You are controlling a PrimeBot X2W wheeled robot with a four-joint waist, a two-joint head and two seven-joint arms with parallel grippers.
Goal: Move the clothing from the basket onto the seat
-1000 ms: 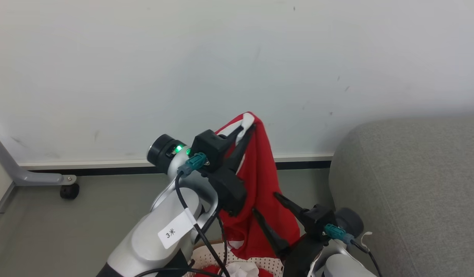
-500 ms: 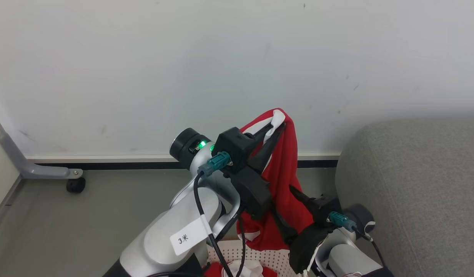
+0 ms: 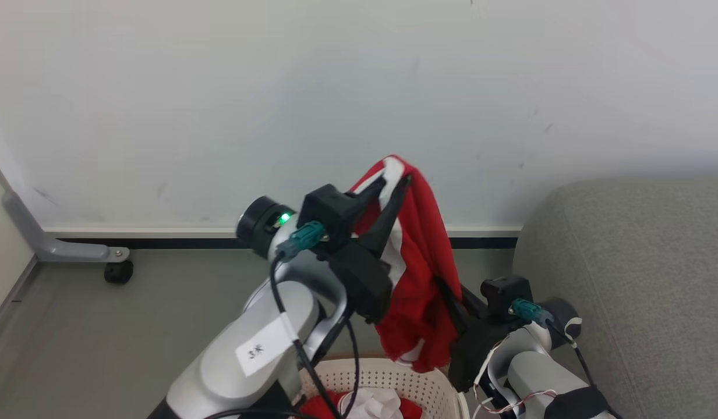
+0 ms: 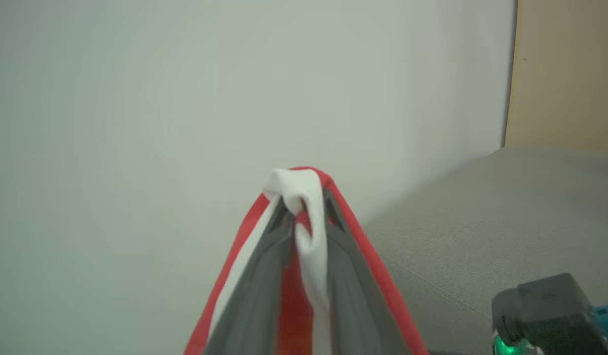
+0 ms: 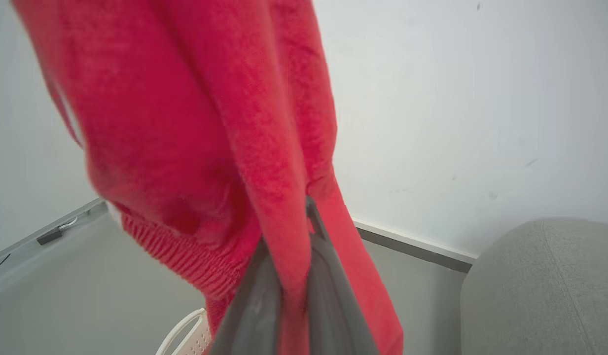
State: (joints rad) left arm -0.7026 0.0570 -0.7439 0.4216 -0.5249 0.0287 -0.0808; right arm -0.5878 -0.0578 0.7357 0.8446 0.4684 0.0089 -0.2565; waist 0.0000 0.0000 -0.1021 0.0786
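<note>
Above cream perforated plastic basket (image 3: 393, 378) rim, red white-striped garment (image 3: 420, 273) hangs, pinched at top by left gripper (image 3: 393, 185), lower by right gripper (image 3: 443, 290); grey fabric sofa (image 3: 626, 279) edge near.

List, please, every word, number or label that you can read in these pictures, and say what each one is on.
White tag at the left forearm: a couple of dark marks, too blurred to read.
Red garment held up: no lettering shows on it.
Nothing else carries text.
</note>
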